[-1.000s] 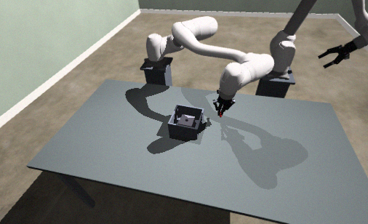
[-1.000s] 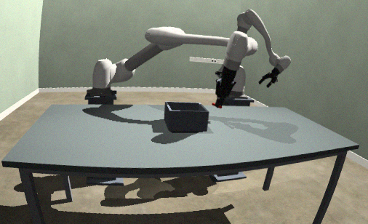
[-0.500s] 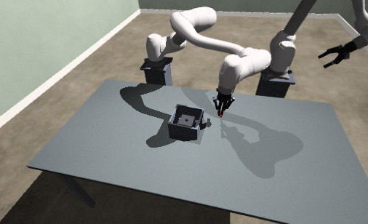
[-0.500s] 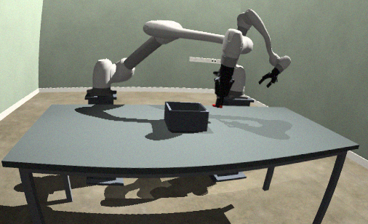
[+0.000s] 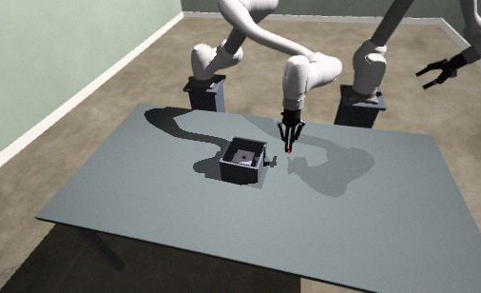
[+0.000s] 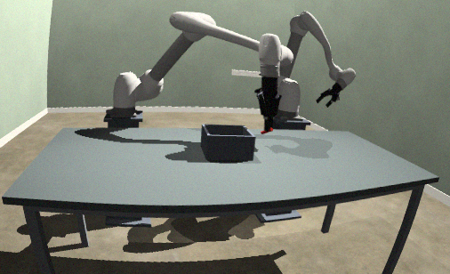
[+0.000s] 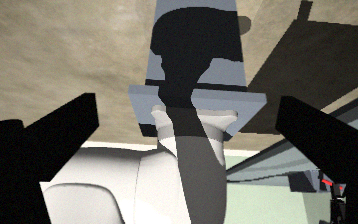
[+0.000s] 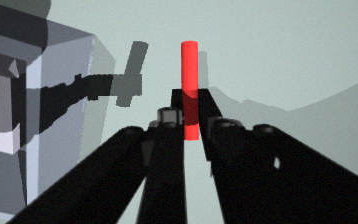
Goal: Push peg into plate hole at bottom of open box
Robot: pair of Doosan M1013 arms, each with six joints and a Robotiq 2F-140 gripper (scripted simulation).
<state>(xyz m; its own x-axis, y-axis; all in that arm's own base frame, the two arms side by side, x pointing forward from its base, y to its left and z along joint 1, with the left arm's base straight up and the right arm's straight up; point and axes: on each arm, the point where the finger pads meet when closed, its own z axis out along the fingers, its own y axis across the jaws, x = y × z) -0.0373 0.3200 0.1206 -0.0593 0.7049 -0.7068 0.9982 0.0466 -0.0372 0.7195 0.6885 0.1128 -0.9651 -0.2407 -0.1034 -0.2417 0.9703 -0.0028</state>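
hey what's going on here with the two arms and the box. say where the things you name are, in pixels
The right gripper (image 5: 289,150) (image 6: 268,129) (image 8: 189,104) is holding a red peg (image 5: 289,151) (image 6: 267,131) (image 8: 189,65) crosswise between its fingers, in the air beside the open box (image 5: 240,172) (image 6: 228,149) (image 8: 62,125). The peg is not in the box yet; the plate with the hole (image 5: 238,154) lies at the bottom. The left gripper (image 5: 420,81) (image 6: 323,101) (image 7: 188,111) is open and holds nothing, off beyond the table (image 5: 171,205) (image 6: 129,182).

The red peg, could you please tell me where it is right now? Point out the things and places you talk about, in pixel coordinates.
The peg (image 5: 289,151) (image 8: 189,67) is between the right gripper's (image 5: 289,150) (image 6: 268,130) (image 8: 191,107) fingertips, above the table (image 5: 171,200) (image 6: 116,178), just right of the box (image 5: 240,172) (image 6: 228,149) in the top view.
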